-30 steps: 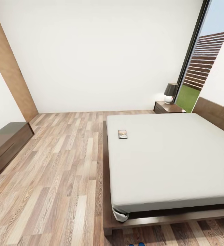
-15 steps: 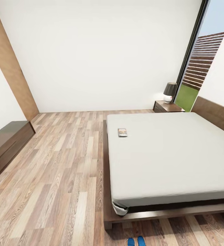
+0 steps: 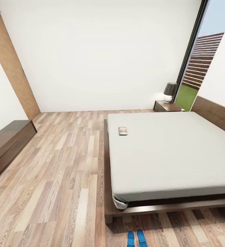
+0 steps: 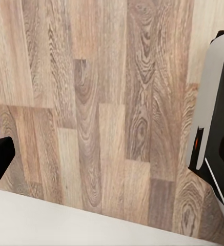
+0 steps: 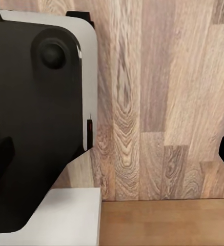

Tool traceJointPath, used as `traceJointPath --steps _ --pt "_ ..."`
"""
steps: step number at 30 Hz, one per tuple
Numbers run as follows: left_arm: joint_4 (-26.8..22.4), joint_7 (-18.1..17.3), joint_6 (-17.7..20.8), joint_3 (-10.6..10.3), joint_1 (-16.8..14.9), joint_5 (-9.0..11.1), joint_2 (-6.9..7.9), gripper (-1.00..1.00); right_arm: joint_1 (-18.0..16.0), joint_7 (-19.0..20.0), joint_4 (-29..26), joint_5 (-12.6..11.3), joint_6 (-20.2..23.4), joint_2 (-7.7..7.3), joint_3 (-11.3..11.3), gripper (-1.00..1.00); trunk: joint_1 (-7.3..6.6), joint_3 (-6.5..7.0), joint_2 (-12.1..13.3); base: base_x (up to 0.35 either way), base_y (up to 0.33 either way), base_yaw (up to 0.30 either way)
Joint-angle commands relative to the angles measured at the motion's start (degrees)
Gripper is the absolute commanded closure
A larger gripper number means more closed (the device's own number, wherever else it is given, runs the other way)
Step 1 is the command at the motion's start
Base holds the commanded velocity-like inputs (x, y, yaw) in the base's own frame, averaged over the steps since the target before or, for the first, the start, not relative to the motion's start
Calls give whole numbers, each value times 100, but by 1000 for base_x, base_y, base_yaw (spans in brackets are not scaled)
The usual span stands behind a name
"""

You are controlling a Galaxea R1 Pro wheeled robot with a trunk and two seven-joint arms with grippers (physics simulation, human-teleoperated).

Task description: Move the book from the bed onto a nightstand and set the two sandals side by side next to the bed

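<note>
Taking the large low bed with its pale grey-white mattress and dark brown wooden platform frame as the landmark, the head view runs like this. Far to the bed's left, against the left wall, stands a long low dark wooden cabinet, with a brown wood wall panel rising behind it in the corner. Between that cabinet and the bed lies the open wood-plank floor.

On the mattress, near its left edge and toward the far side, lies the small thin paperback book with a beige-and-brown cover — flat, well apart from everything else. On the floor just off the bed's near long side, near its left corner, the two bright blue flat sandals lie side by side, almost touching, cut by the picture's lower edge.

Beyond the bed's far side sits the low glossy dark brown wooden nightstand, carrying a small lamp with a dark shade and white base. Right of it rises the tall dark-framed window, and the brown headboard runs along the bed's right side.

The wrist views look down on plank floor and parts of the robot's white-and-black body; dark finger tips sit at the picture edges — whether either tool is apart or together I cannot tell.
</note>
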Motion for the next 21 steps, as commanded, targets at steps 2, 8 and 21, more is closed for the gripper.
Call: traceJointPath --steps 2,8,21 --pt "5 29 -22 32 -4 -60 0 -100 -8 13 14 59 -11 4 -44 -100 2 -10 -10 -72 0 28" --pt "5 29 -22 32 -3 -60 -4 -100 -8 13 14 54 -11 43 -45 -100 2 -17 -10 -33 0 113" --pt "5 29 -22 32 -6 -60 -52 -100 -8 12 14 51 -11 65 -45 -100 2 -54 -10 -8 0 219"
